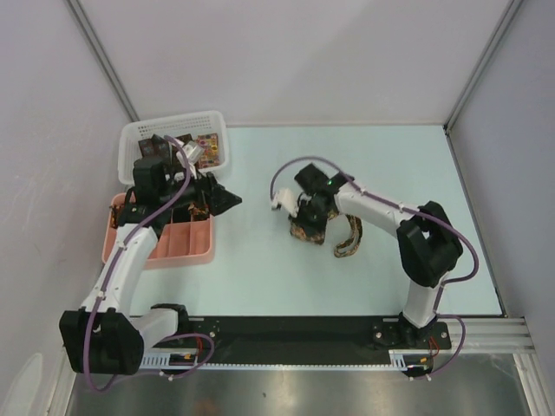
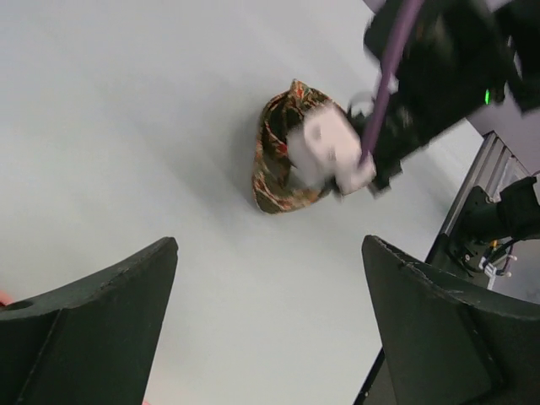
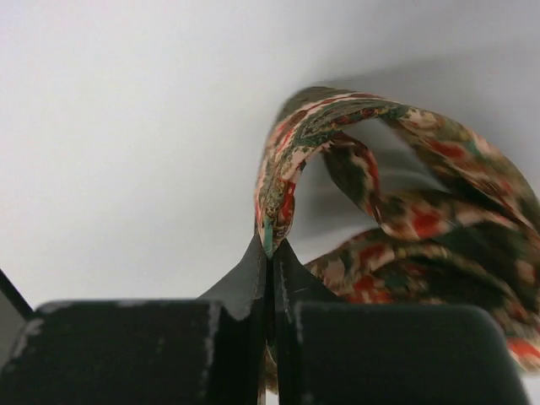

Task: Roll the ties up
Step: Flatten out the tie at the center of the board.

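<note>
Because the right gripper [image 3: 270,246] has its jaws pressed fully together on one thin edge of the tie [image 3: 384,160], the patterned cloth is pinched only at the very fingertips. I judge this a narrow hold that a hard pull could lose. The tie lies near the middle of the table [image 1: 260,286], loosely bunched beneath that gripper, with a looped tail of the strip trailing off to its right, toward the right arm's elbow. From the right wrist, the fabric arches up from the pinch and curls back down in a slack loop, so nothing is wound tightly yet.

The step in hand looks like pulling the bunched tie out straight. To do it well, the pinched end should be drawn away from the bunch with a steady pull, keeping the strip flat rather than twisted. Tension should be light, just enough to draw the tail straight without dragging the whole bunch across the table. The twisted loop near the pinch probably needs easing out first, or the roll will come out lopsided.

Beside the pink tray [image 1: 186,256] hangs the left gripper [image 2: 270,246], wide open and holding nothing, well apart from the tie. It could usefully come across to pin the tail. Other patterned pieces [image 1: 206,143] sit in the white mesh basket [image 1: 130,139].
</note>
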You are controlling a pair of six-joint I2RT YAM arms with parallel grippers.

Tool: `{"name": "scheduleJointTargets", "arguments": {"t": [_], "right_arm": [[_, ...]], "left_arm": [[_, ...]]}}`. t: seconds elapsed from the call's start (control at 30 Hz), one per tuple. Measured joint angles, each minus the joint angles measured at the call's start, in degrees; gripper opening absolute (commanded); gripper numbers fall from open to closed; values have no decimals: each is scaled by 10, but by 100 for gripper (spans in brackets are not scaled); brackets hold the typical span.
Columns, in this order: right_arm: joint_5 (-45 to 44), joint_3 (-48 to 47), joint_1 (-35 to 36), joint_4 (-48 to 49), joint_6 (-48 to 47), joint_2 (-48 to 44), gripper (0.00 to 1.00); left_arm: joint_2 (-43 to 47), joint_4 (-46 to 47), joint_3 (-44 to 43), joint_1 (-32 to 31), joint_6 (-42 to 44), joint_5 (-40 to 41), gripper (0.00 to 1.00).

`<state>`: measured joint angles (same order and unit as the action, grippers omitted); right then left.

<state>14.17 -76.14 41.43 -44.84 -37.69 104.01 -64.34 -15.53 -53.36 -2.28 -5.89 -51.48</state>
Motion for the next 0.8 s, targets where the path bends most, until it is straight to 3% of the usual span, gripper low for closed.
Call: {"name": "scheduleJointTargets", "arguments": {"t": [0.2, 0.33, 0.5, 0.6, 0.8], "right_arm": [[135, -153, -170, 85, 183, 1, 0], [199, -151, -294, 158, 320, -6, 0], [229, -77, -368, 201, 446, -4, 0], [238, -35, -402, 211, 498, 2, 0], [243, 20, -490, 229, 558, 2, 0]], "left_arm": [[35, -17, 30, -22, 81, -2, 95], [3, -47, 29, -160, 188, 71, 96], [-128, -49, -1, -339, 279, 166, 98], [-239, -44, -61, -431, 326, 238, 98], [-409, -15, -218, -515, 375, 316, 100]]}}
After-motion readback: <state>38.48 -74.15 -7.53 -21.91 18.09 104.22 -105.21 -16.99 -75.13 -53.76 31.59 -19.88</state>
